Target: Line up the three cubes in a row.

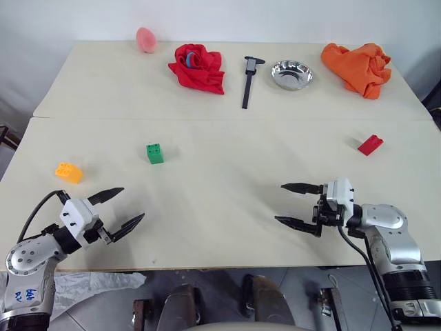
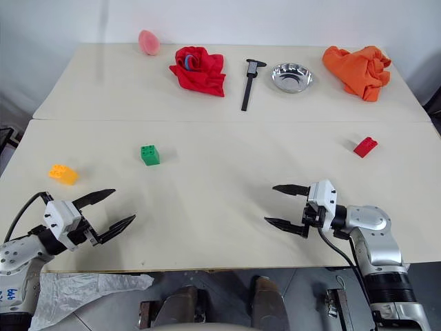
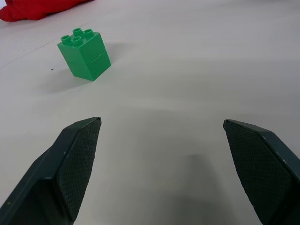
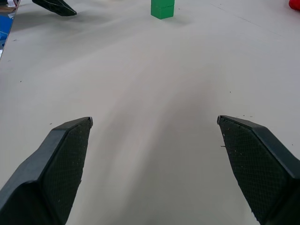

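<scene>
left gripper (image 1: pixel 117 209) wide open, empty | green cube (image 1: pixel 155 153) ahead and off to the left — I hold still, level, short of it | right gripper (image 1: pixel 298 205) open, empty

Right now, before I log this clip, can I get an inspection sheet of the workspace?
Surface: two pale beige tabletops butted together, seam running across.
Job's things: green studded plastic brick, orange-yellow studded brick and red studded brick, far apart, not in a row.
Clutter: along the far side, pink egg-shaped thing, crumpled red cloth, black caliper, shiny metal bowl, crumpled orange cloth.
Grippers: left gripper and right gripper open, holding nothing.
Cables: black cable at left wrist, another along right forearm.
Surroundings: white wall behind.
</scene>
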Motion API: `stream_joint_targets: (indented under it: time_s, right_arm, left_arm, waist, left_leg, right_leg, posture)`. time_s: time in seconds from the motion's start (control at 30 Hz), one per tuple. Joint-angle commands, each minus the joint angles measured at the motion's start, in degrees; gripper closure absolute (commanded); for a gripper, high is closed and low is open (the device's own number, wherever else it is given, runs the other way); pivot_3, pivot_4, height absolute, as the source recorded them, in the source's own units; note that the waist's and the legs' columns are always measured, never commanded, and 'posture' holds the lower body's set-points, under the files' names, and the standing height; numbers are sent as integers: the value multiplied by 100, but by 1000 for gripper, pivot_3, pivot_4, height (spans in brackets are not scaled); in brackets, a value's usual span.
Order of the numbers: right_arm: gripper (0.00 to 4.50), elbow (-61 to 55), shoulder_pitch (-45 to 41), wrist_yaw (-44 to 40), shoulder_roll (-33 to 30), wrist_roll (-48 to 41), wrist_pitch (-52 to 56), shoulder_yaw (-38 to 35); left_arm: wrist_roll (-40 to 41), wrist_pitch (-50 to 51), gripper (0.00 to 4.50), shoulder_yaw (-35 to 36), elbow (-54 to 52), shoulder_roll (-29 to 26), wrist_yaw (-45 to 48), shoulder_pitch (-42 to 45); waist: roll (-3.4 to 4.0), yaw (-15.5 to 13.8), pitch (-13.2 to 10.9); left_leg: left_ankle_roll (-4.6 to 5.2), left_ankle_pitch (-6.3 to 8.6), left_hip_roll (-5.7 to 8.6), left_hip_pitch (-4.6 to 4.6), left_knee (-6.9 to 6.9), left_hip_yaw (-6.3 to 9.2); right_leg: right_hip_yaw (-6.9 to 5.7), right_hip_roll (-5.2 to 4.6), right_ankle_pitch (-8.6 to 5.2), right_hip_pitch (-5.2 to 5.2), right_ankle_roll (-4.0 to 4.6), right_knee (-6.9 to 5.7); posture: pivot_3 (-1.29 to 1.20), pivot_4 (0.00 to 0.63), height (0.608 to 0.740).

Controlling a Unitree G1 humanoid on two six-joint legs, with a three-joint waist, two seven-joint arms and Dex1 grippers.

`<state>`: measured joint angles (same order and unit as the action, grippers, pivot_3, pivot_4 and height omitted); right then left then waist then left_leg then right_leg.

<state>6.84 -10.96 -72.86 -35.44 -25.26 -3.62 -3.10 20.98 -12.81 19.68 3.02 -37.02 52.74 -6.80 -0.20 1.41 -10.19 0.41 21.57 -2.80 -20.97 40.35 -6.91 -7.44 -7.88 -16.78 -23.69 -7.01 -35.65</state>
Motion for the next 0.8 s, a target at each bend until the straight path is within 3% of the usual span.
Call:
stream_joint_targets:
  time_s: [0.03, 0.17, 0.37, 0.5, 0.57, 0.67, 0.8]
  right_arm:
    - [0, -212, -11, 112, 48, -78, -94, -139]
    - [0, -415, 294, 721, 201, -180, -171, -593]
    - [0, -683, 930, 2423, 560, -324, -106, -1954]
    - [0, -679, 1108, 3094, 755, -240, -158, -2340]
    - [0, -259, 1291, 4146, 1032, 320, -446, -2688]
    - [0, -206, 1285, 4648, 1219, 691, -556, -2585]
    - [0, -237, 628, 5417, 1175, 827, 75, -2508]
  left_arm:
    - [225, 185, 84, 180, -269, -64, -96, 13]
    - [981, 1114, 84, 48, -987, -127, 139, -61]
    - [733, 1275, 84, -860, -1743, 49, 299, 377]
    - [784, 1428, 84, -1033, -1745, 178, 202, 642]
    - [773, 1662, 84, -1515, -1546, 430, 269, 1160]
    - [751, 1864, 84, -1875, -1350, 554, 509, 1540]
    - [753, 1953, 84, -1974, -1299, 482, 689, 1668]
  waist:
    - [0, 0, 0]
    - [0, -24, 0]
    - [6, -190, 3]
    - [9, -171, 6]
    - [19, -143, 12]
    - [23, -128, 15]
    - [30, 41, 16]
  left_leg:
    - [0, 0, 0, 0, 0, 0]
    - [0, 0, 0, -2, 0, 3]
    - [0, 0, 6, 1, 3, 0]
    - [-1, 0, 3, 3, 5, -3]
    - [-6, -3, -2, 6, 2, -5]
    - [-7, -4, 1, 14, 1, -9]
    - [-10, -5, 1, 45, -27, -23]
  right_leg:
    - [0, 0, 0, 0, 0, 0]
    - [0, -1, 0, 0, 0, -1]
    - [5, -4, 1, 2, -2, -1]
    - [10, 4, 1, 4, -2, -1]
    - [13, 12, 1, 4, -1, -1]
    - [17, 11, 1, 11, -1, -2]
    - [63, 24, 0, 2, -1, -7]
  posture:
    - [0, 150, 740]
    - [0, 150, 740]
    - [0, 150, 740]
    - [0, 150, 740]
    - [0, 150, 740]
    - [0, 150, 740]
    - [0, 150, 740]
